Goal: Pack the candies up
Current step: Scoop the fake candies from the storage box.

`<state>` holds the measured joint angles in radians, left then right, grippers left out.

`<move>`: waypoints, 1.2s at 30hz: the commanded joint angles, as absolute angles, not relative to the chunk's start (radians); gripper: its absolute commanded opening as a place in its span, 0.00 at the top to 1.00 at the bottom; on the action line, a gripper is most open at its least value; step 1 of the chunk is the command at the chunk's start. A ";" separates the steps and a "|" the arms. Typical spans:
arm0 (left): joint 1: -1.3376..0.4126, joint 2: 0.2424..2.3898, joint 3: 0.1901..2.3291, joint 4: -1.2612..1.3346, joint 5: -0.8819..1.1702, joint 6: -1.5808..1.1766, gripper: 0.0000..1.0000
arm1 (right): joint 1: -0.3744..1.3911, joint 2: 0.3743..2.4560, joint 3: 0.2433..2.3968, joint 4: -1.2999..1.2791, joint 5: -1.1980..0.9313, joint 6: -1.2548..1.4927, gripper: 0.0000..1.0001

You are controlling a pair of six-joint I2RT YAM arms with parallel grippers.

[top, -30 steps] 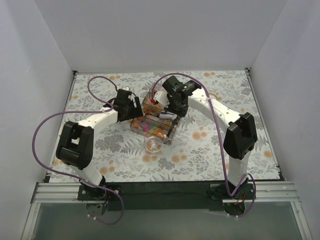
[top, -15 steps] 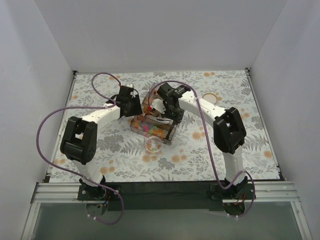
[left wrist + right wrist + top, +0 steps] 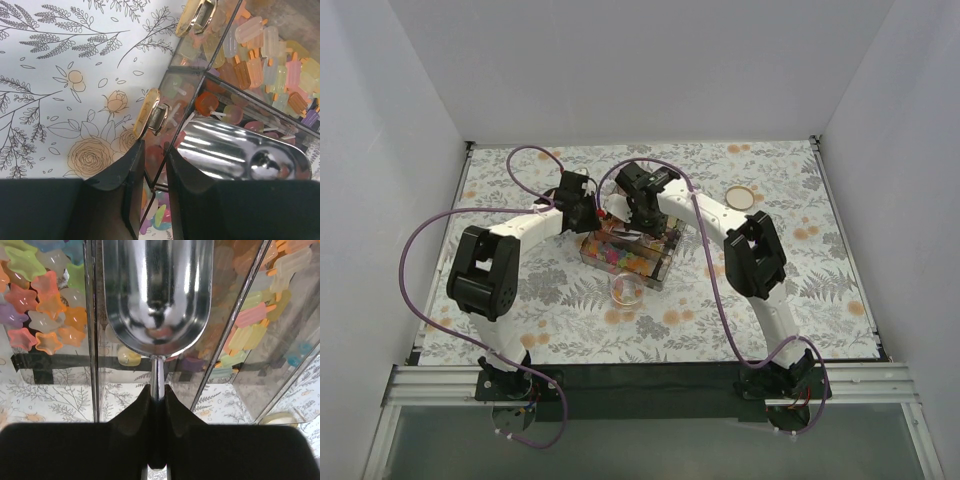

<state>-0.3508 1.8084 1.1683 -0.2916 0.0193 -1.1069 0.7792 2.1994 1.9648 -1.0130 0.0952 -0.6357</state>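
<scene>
A clear box [image 3: 660, 268] with compartments holds the candies: pastel stars [image 3: 40, 295] and popsicle shapes [image 3: 265, 55]. My left gripper [image 3: 592, 212] is at the box's left end. In the left wrist view this left gripper [image 3: 155, 150] has its fingers close together on either side of a clear panel of the box, just below a gold hinge [image 3: 150, 112]. My right gripper [image 3: 157, 390] is shut on the thin handle of a shiny metal scoop [image 3: 157, 290]. The scoop's bowl [image 3: 235, 150] hangs over the compartments. From above, the right gripper [image 3: 642, 215] sits over the box's right end.
A small clear cup [image 3: 627, 290] with a few sweets stands just in front of the box. A round lid [image 3: 742, 196] lies at the back right. A second gold hinge [image 3: 195, 17] sits further along the box. White walls enclose the flowered tablecloth [image 3: 820, 270].
My left gripper has moved in to the box's left end, and its fingers have closed around the clear panel. The right arm has come down, which lowered the scoop over the box.
</scene>
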 commanded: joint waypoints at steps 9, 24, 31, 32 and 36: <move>-0.354 1.781 1.209 -0.272 0.181 -1.195 0.94 | 0.795 2.264 2.008 -0.869 -0.116 -0.626 0.99; -0.353 1.795 1.273 -0.316 0.094 -1.138 1.00 | 0.716 2.051 1.683 -0.607 -0.212 -0.613 0.99; -0.353 1.782 1.289 -0.322 0.084 -1.117 1.00 | 0.759 2.048 1.744 -0.756 0.039 -0.701 0.99; -0.354 1.787 1.289 -0.322 0.090 -1.114 1.00 | 0.764 2.054 1.764 -0.771 0.051 -0.703 0.99; -0.353 1.789 1.270 -0.322 0.095 -1.121 1.00 | 0.782 2.079 1.752 -0.839 0.104 -0.710 0.99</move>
